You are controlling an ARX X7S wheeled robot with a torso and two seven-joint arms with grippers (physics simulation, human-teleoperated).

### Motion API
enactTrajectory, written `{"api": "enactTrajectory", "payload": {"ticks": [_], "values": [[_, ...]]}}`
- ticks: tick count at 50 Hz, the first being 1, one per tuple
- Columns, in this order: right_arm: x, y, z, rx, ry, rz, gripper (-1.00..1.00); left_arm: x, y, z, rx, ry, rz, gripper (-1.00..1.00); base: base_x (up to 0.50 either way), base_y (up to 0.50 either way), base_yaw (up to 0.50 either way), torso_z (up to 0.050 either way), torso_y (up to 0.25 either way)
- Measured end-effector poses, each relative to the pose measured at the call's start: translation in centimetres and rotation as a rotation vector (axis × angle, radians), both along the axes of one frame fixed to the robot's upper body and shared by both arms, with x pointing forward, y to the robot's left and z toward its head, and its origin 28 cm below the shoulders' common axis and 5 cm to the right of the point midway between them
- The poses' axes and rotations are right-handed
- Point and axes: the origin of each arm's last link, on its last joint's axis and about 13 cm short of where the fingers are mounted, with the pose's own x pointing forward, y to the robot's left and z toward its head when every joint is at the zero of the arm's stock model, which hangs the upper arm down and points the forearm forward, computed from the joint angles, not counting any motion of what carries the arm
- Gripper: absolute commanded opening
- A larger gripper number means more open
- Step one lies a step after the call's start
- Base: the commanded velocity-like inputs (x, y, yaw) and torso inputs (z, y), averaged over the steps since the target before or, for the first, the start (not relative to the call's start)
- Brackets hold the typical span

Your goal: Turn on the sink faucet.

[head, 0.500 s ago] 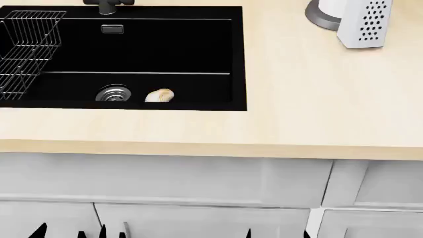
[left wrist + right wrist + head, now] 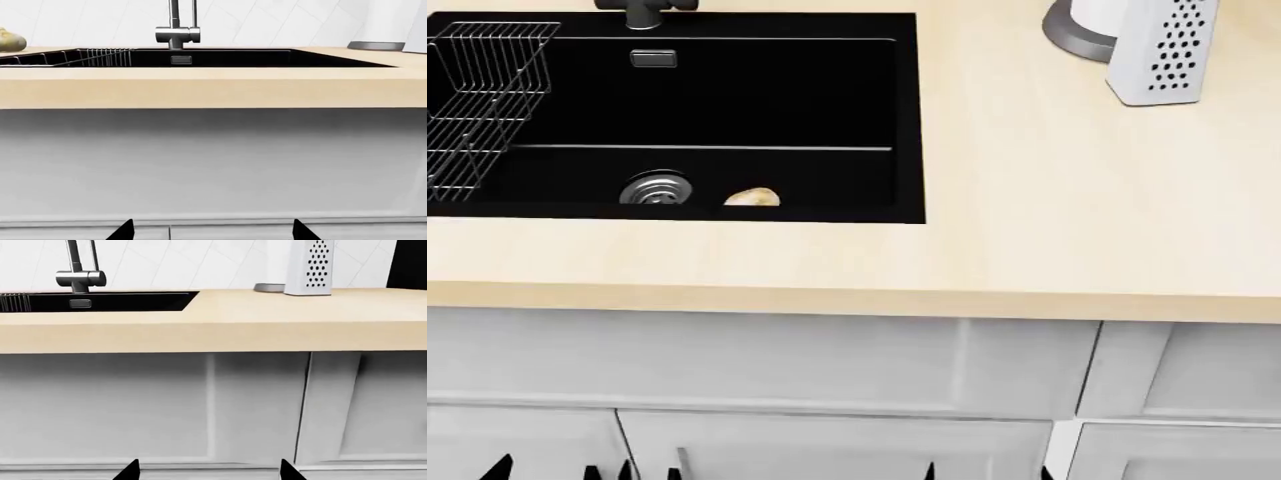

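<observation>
The sink faucet (image 2: 177, 35) is brushed grey steel, with a thin neck and a slim upright lever rod rising from a thick horizontal body behind the black sink (image 2: 908, 120). It also shows in the right wrist view (image 2: 80, 277). In the head view only its base (image 2: 645, 8) shows at the top edge. My left gripper (image 2: 211, 232) is open and empty, low in front of the white cabinet, well below the counter. My right gripper (image 2: 208, 472) is open and empty, also low before the cabinet doors. Only the dark fingertips of both show.
A wire rack basket (image 2: 481, 100) hangs in the sink's left side. A round steel drain (image 2: 657, 188) and a tan lump (image 2: 751, 198) lie on the sink floor. A perforated grater (image 2: 1154, 50) and a round grey base (image 2: 1074, 35) stand at the back right of the wooden counter (image 2: 1068, 220).
The head view has shifted slightly: the tan lump sits lower behind the sink's front rim, and the fingertips show a little less at the bottom edge.
</observation>
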Motion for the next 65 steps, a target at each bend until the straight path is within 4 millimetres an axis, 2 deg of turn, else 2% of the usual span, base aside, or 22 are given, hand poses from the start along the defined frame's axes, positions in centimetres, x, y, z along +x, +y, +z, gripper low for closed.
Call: {"api": "enactTrajectory", "payload": {"ticks": [20,37,52,65], "values": [[-0.1,-0.1,0.0,0.003,0.001,0.003,1.0,-0.5,0.7,0.0,-0.005,0.002,-0.002,1.0,0.0,0.43,0.0,0.0,0.0],[-0.1,-0.1,0.0,0.0,0.0,0.002,1.0,-0.3,0.2,0.0,-0.007,0.004,0.006,1.0,0.04,0.5,0.0,0.0,0.0],[-0.1,-0.1,-0.1,-0.003,0.0,-0.011,1.0,-0.1,-0.2,0.1,-0.004,-0.002,-0.006,1.0,0.06,0.17,0.0,0.0,0.0],[-0.2,-0.2,-0.1,-0.01,-0.011,-0.012,1.0,0.0,-0.3,0.0,-0.002,0.002,-0.013,1.0,0.37,0.0,0.0,0.0,0.0]]}}
